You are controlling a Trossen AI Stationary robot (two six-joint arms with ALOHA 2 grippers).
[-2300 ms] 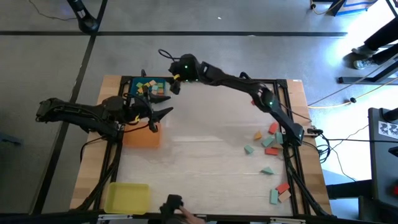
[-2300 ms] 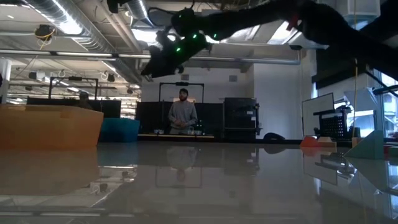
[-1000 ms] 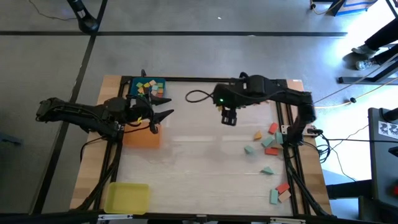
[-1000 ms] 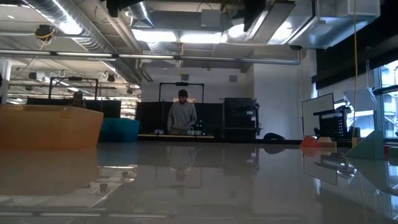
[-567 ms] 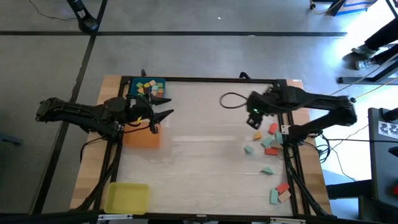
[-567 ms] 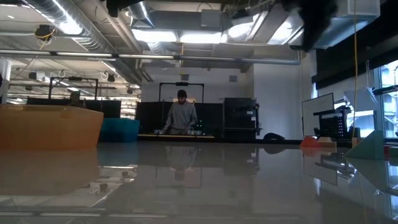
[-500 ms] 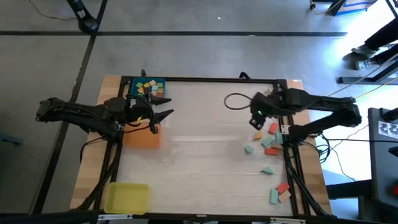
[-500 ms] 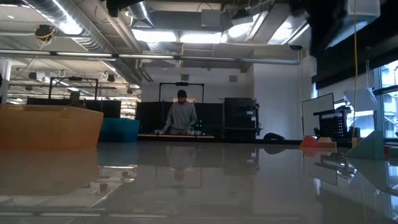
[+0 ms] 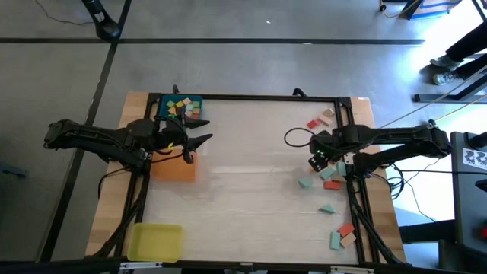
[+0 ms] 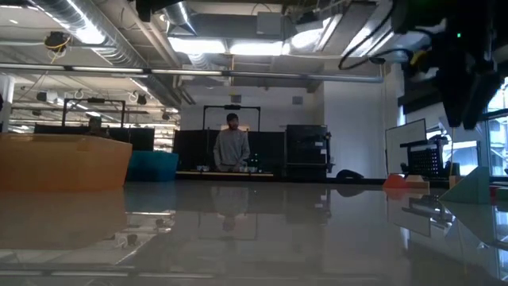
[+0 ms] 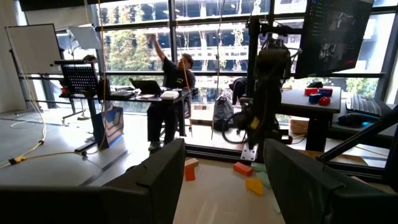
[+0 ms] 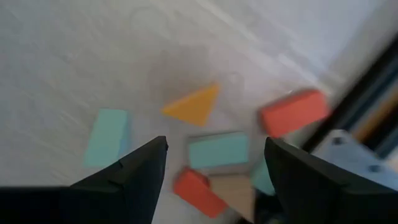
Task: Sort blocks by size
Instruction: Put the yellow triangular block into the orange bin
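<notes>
Over on my left side, my left gripper [image 9: 204, 140] hangs spread and empty above the far edge of the orange tray [image 9: 173, 168], just beside the blue tray [image 9: 161, 101] that already holds a handful of small blocks [image 9: 183, 109]; it only waits. My right gripper [image 9: 315, 161] hovers over the table's right side with its fingers wide apart and nothing between them. Through its wrist camera, the orange wedge [image 12: 193, 105] and a teal bar [image 12: 218, 150] lie right between my fingertips, with a second teal bar [image 12: 106, 137] off to one side and red pieces [image 12: 293, 111] close by. The risk I judge from this: the pieces sit crowded, some touching, so if I descend here a finger may land on a neighbour, push the cluster apart, or close on two blocks at once. The wedge's sloped faces could also squirt out of my pinch.
</notes>
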